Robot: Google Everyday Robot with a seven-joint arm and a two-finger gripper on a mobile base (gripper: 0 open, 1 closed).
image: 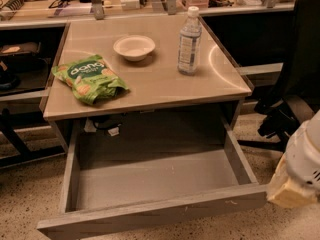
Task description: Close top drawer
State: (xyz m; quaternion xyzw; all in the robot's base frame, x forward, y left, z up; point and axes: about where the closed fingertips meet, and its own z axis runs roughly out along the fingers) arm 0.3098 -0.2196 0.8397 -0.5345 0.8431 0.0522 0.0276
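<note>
The top drawer (150, 215) is pulled far out from under the tabletop. Its bare grey floor (155, 176) is empty, and small pale scuffs (230, 202) show on the front's top edge at the right. My gripper (292, 190) is at the lower right edge of the view, a white rounded body with a pale tan part below it. It sits just beside the drawer front's right corner. I cannot tell whether it touches the drawer. The lower drawers are out of view.
On the tan tabletop (160, 84) stand a green snack bag (90, 79), a white bowl (134, 47) and a clear water bottle (189, 41). A black office chair (292, 89) stands to the right. A cluttered counter (75, 4) runs along the back.
</note>
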